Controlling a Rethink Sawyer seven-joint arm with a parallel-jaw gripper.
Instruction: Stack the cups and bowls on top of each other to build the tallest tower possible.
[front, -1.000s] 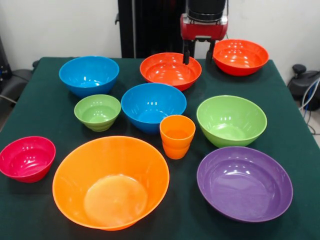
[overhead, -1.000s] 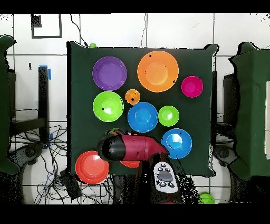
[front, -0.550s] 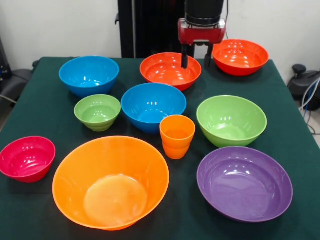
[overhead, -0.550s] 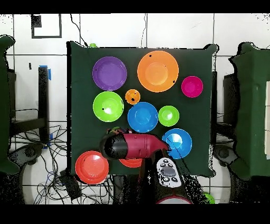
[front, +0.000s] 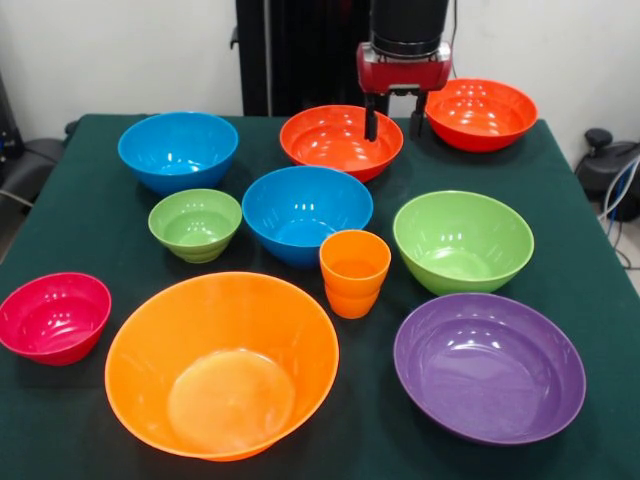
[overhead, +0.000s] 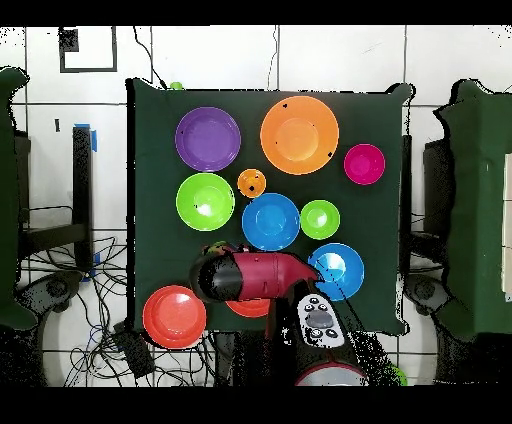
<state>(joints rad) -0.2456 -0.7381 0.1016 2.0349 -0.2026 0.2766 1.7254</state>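
Nearest in the front view sit the large orange bowl (front: 222, 362) and purple bowl (front: 489, 366); the orange cup (front: 354, 272) stands between them, just before a blue bowl (front: 306, 212). Farther back, the gripper (front: 394, 120) hangs with jaws apart over bare cloth in front of a red-orange bowl (front: 341, 141). Overhead, the arm (overhead: 255, 277) hides that bowl. No writing is legible.

We find no readable text, label, brand, number or sign on anything in either view.
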